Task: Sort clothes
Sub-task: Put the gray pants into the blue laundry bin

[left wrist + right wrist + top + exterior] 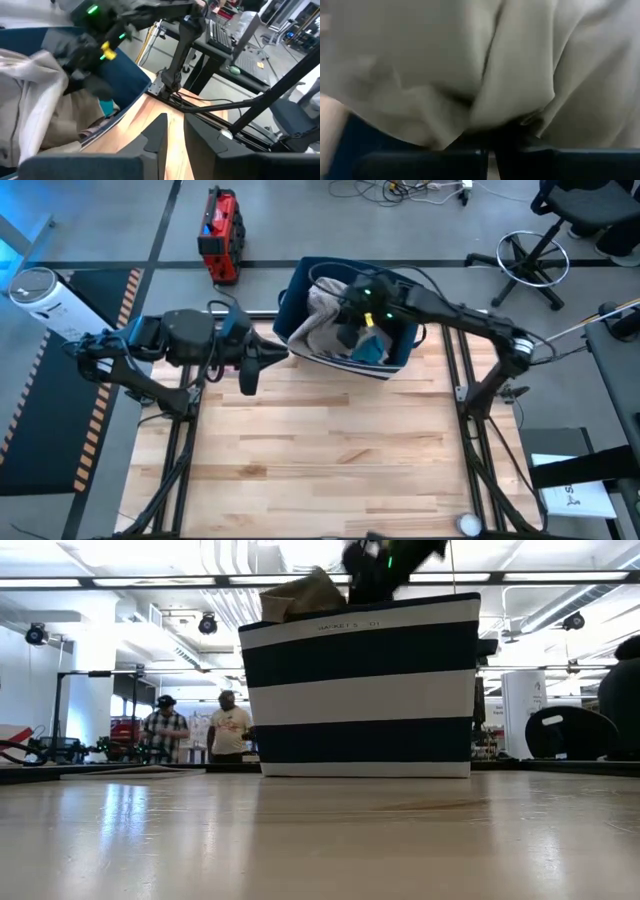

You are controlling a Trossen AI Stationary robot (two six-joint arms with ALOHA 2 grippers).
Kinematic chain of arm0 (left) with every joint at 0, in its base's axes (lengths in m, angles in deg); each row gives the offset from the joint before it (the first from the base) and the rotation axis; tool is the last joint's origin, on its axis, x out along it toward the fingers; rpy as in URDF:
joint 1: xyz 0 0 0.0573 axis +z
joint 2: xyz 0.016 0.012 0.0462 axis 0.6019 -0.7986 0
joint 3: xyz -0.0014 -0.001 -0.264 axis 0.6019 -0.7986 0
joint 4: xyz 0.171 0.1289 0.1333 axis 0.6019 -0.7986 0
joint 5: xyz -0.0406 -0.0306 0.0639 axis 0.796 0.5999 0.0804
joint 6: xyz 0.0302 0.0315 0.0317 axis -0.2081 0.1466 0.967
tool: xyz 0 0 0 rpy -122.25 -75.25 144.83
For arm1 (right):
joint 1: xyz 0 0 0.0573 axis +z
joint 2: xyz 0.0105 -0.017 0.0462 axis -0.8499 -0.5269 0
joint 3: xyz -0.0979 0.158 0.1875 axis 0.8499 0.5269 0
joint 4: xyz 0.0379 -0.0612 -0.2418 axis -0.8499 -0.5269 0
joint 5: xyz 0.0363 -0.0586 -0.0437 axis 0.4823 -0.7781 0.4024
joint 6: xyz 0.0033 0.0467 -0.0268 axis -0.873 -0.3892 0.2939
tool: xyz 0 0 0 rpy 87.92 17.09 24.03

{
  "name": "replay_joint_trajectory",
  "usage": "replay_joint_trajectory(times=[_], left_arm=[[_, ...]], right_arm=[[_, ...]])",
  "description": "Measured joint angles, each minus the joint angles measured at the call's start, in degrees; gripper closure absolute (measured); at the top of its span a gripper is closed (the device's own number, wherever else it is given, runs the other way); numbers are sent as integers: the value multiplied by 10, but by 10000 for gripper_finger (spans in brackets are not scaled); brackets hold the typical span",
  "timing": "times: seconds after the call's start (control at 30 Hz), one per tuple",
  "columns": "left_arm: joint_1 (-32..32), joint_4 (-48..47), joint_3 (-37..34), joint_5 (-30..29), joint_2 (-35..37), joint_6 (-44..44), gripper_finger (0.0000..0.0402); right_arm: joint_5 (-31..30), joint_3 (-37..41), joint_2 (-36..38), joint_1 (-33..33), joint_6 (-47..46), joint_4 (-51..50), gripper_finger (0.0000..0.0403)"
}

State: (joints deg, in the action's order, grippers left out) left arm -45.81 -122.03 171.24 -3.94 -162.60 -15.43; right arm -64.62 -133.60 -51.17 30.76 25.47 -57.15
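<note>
A navy bin with white stripes (296, 284) stands at the table's far middle; it also shows in the low view (360, 690). In it lie a grey-beige garment (320, 320) and a teal garment (371, 351). My right gripper (348, 332) reaches into the bin from the right and is shut on the grey-beige garment (420, 60), which bulges above the bin's rim (300, 595). My left gripper (248, 380) hangs slightly open and empty over the table just left of the bin. The other clothes are hidden or out of view. My right gripper holds a bunched fold of the grey-beige garment (512, 120) between its two fingers, coming from above into the bin. How many layers it has, I cannot tell. The rest of the garment lies in the bin and over its rim.
Bare wooden table (320, 450) spreads in front of the bin. A red case (220, 235) and an office chair (530, 255) stand on the floor beyond the table. Two people (190, 728) stand far off in the room.
</note>
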Motion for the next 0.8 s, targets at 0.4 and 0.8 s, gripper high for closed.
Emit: replay_joint_trajectory(times=[0.4, 0.8], left_arm=[[-13, 10, 0, -12, 1, -2, 359], [-13, 10, 0, -12, 2, 2, 359]], right_arm=[[44, 0, -101, -71, 25, -72, 403], [185, 0, -91, -60, 81, -165, 403]])
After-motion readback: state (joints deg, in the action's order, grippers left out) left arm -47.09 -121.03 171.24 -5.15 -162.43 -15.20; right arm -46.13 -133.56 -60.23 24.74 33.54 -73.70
